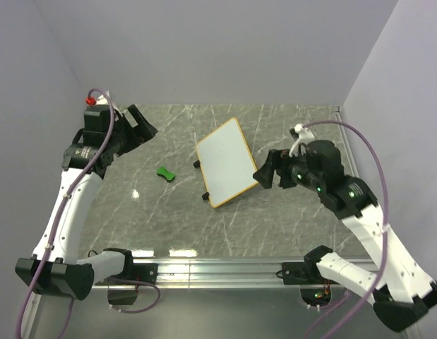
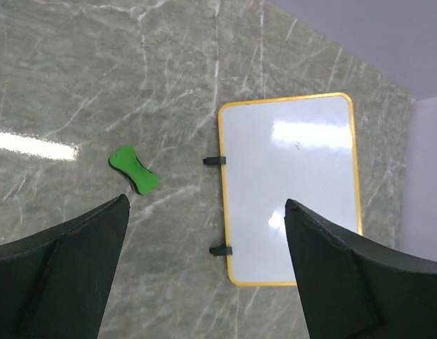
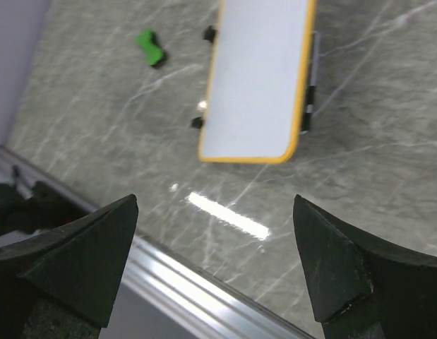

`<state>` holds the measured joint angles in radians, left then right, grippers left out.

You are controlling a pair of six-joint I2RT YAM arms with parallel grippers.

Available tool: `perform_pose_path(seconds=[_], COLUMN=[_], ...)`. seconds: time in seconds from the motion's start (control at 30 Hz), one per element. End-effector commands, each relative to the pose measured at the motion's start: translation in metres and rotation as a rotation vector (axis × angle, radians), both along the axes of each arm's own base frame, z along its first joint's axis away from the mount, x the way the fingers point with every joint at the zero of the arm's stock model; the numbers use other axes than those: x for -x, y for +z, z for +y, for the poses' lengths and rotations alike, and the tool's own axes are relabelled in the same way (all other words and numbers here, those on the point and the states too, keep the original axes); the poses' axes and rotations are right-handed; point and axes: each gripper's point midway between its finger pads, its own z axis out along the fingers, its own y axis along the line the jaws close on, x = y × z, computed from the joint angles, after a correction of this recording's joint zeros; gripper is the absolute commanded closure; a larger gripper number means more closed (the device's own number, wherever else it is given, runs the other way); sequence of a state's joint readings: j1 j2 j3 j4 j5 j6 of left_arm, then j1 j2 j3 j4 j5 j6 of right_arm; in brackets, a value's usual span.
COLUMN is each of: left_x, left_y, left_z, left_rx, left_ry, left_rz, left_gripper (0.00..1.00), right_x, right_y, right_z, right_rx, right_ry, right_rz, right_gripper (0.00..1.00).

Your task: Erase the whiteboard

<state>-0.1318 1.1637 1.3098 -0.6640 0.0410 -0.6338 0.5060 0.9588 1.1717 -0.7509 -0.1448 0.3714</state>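
The whiteboard (image 1: 227, 161) lies at the table's middle, white with an orange frame and small black feet on its left edge. It also shows in the left wrist view (image 2: 289, 187), with a tiny red mark, and in the right wrist view (image 3: 257, 78). A green bone-shaped eraser (image 1: 165, 172) lies on the table left of the board, apart from it; both wrist views show it too (image 2: 133, 169) (image 3: 151, 46). My left gripper (image 1: 142, 127) (image 2: 206, 205) is open and empty, raised at the back left. My right gripper (image 1: 269, 173) (image 3: 214, 201) is open and empty, raised just right of the board.
The grey marble table (image 1: 274, 219) is walled at the back and both sides. An aluminium rail (image 1: 218, 268) (image 3: 176, 282) runs along the near edge. A thin dark bar (image 3: 311, 85) lies under the board's right edge.
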Motion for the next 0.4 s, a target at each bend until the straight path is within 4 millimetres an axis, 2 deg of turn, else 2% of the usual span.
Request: perform_pose_path(seconds=[0.0,0.07,0.17,0.27,0.37], left_x=[0.017,0.022,0.029,0.040,0.052], left_y=[0.042,0.058,0.067,0.069,0.068], left_z=[-0.005,-0.006,-0.007,-0.005,0.002], left_rx=[0.031,0.037,0.043,0.035,0.004], left_ry=[-0.030,-0.039,-0.047,-0.046,-0.028], left_rz=[-0.035,-0.057,-0.047,-0.047,-0.069], left_gripper=[0.05,0.05,0.08,0.10,0.06], right_x=[0.026,0.035,0.048,0.061,0.077], right_y=[0.017,0.014,0.018,0.020,0.025], right_z=[0.011,0.010,0.002,-0.010,-0.023], right_rx=[-0.132,-0.153,-0.155,-0.135,-0.120], right_ry=[0.086,0.103,0.106,0.099,0.096], right_rz=[-0.051,-0.057,-0.084,-0.109,-0.133], right_gripper=[0.03,0.02,0.02,0.02,0.01])
